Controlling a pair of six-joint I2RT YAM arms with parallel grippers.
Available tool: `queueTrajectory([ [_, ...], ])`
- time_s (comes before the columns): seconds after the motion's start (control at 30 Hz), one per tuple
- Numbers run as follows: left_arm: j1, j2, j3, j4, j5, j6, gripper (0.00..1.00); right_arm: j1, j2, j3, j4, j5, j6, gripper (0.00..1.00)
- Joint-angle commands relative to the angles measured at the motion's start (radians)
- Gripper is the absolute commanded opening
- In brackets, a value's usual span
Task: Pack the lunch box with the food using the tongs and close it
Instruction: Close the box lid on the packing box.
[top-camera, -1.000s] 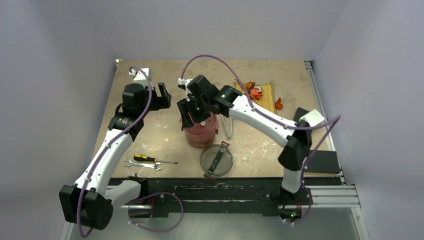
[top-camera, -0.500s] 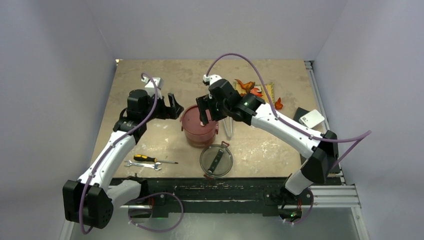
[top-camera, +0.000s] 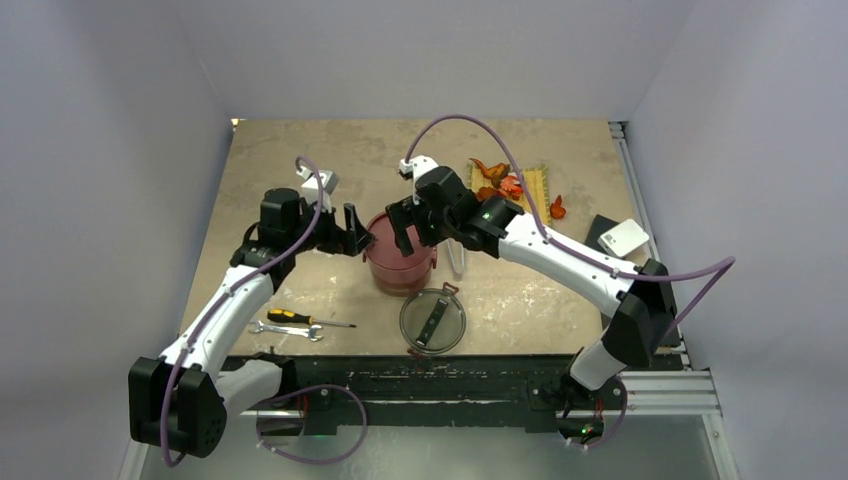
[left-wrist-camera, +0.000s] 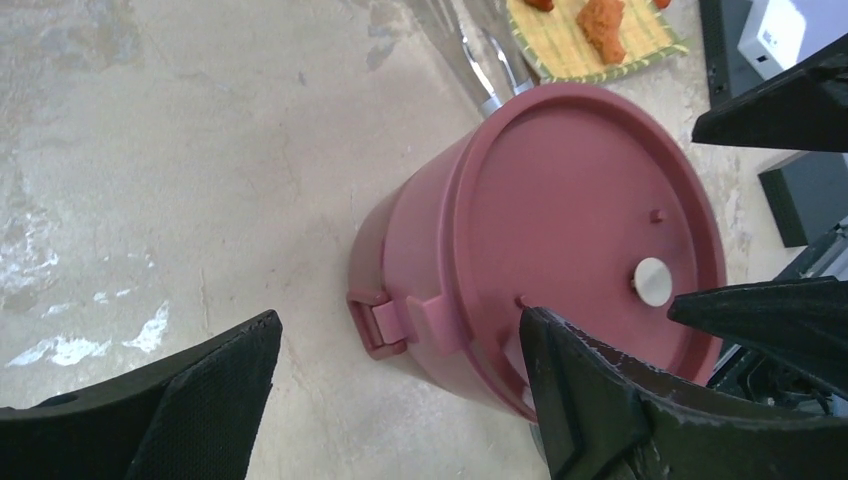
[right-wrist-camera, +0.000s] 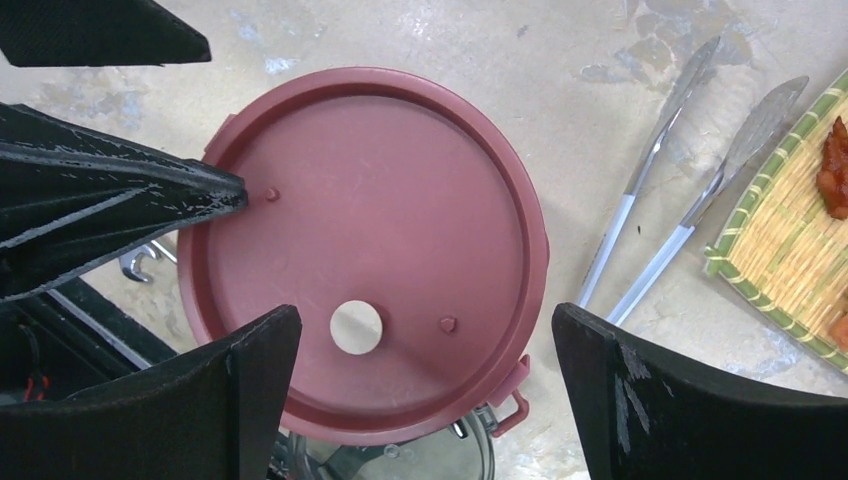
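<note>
The dusty-red lunch box (top-camera: 400, 264) stands mid-table with a flat red lid (right-wrist-camera: 370, 230) on it; the lid carries a small white round spot (right-wrist-camera: 356, 327). My right gripper (top-camera: 410, 226) hovers open above the lid, with nothing between its fingers (right-wrist-camera: 240, 400). My left gripper (top-camera: 354, 236) is open at the box's left side, straddling the side handle (left-wrist-camera: 385, 325); one fingertip (right-wrist-camera: 225, 195) rests at the lid's rim. The silver tongs (top-camera: 458, 255) lie just right of the box. Orange and red food (top-camera: 503, 183) lies on the yellow mat. The dark see-through top lid (top-camera: 433, 320) lies in front of the box.
A screwdriver (top-camera: 300, 319) and a small wrench (top-camera: 285, 330) lie at the front left. One orange piece (top-camera: 557, 208) sits right of the mat (top-camera: 535, 190). A white device (top-camera: 625, 237) and a black box (top-camera: 645, 322) are at the right edge.
My right gripper has opened wide and drawn back from the lid, which stays on the box. My left gripper has come forward and right to the box's left side.
</note>
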Motion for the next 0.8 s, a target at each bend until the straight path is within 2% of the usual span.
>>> queueTrajectory([
  [0.0,-0.011,0.002,0.003,-0.052,-0.053,0.051,0.88,0.008,-0.025,-0.034,0.022,0.028,-0.03,0.99],
  [0.17,-0.079,0.034,0.014,-0.069,-0.114,0.069,0.87,0.016,-0.031,-0.102,0.025,0.028,-0.024,0.99],
  [0.4,-0.184,0.067,0.037,-0.153,-0.354,0.088,0.76,0.019,0.003,-0.138,-0.017,0.112,-0.012,0.99],
  [0.6,-0.185,0.08,0.041,-0.161,-0.394,0.048,0.7,0.019,-0.026,-0.094,-0.038,0.073,-0.012,0.99],
  [0.7,-0.185,0.062,0.036,-0.127,-0.373,0.032,0.71,0.019,-0.05,-0.028,-0.056,0.098,-0.012,0.99],
  [0.77,-0.185,0.051,0.04,-0.112,-0.373,0.016,0.76,0.017,-0.074,0.02,-0.068,0.119,-0.012,0.99],
])
